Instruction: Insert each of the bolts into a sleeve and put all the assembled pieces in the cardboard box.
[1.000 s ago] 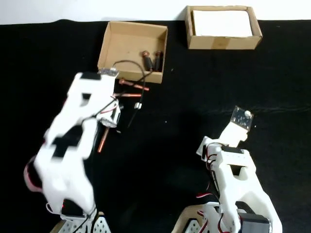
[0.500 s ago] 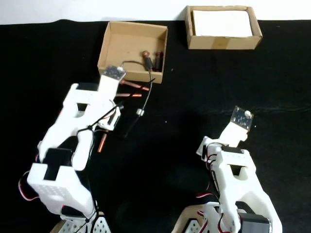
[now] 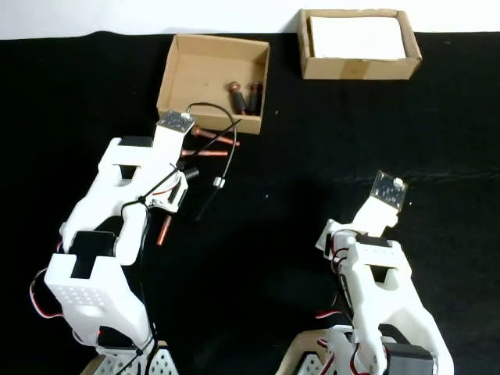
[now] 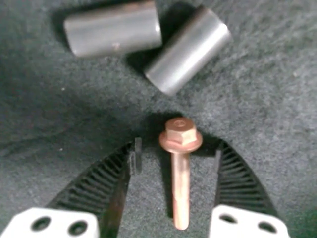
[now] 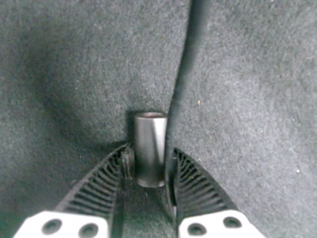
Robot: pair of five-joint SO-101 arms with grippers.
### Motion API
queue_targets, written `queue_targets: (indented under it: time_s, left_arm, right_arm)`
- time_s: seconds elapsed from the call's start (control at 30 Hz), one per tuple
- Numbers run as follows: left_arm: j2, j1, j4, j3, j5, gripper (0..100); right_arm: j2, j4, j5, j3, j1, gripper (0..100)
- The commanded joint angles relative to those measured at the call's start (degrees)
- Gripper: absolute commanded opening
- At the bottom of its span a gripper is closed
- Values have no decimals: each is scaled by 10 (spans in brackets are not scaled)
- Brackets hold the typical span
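In the left wrist view my left gripper (image 4: 176, 148) is open and low over the black cloth. A copper bolt (image 4: 179, 168) lies between its fingers, hex head pointing away. Two grey sleeves (image 4: 113, 33) (image 4: 187, 49) lie just beyond it. My right gripper (image 5: 148, 161) is shut on a dark sleeve (image 5: 150, 146), held upright with its open end showing. In the high view the left arm (image 3: 133, 180) sits near loose bolts (image 3: 215, 137) (image 3: 205, 153) (image 3: 164, 230). The cardboard box (image 3: 187, 74) holds two assembled pieces (image 3: 237, 95) (image 3: 255, 95).
A second cardboard box (image 3: 355, 69) with a white insert stands at the back right. A black cable (image 3: 226, 152) loops from the left arm over the loose bolts. Another cable (image 5: 190, 59) runs beside the held sleeve. The right arm (image 3: 379, 266) stands at the front right.
The left arm has swung and come down over the cloth beside the loose bolts, its cable swinging with it. The right arm has stayed still.
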Motion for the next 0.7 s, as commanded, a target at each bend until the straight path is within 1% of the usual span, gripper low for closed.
queue_targets:
  time_s: [0.0,0.23,0.3,0.4,0.47,0.57,0.67]
  left_arm:
    - [-1,-12,-22,-2,1,180]
    - [-1,-8,-23,1,1,163]
    - [-1,-8,-23,1,0,117]
    - [-5,-5,-23,0,-2,6]
    - [-14,-4,-22,-6,0,12]
    - [-61,-3,0,-15,0,8]
    - [-155,-2,27,-22,-2,8]
  right_arm:
    - [-2,2,-4,2,5,6]
    - [-2,2,-4,0,5,6]
    - [-1,1,-4,0,5,6]
    - [0,1,-4,-1,4,6]
    - [-2,1,-4,-1,1,6]
    - [-4,1,-4,-7,1,6]
    - [-28,5,-1,-25,4,6]
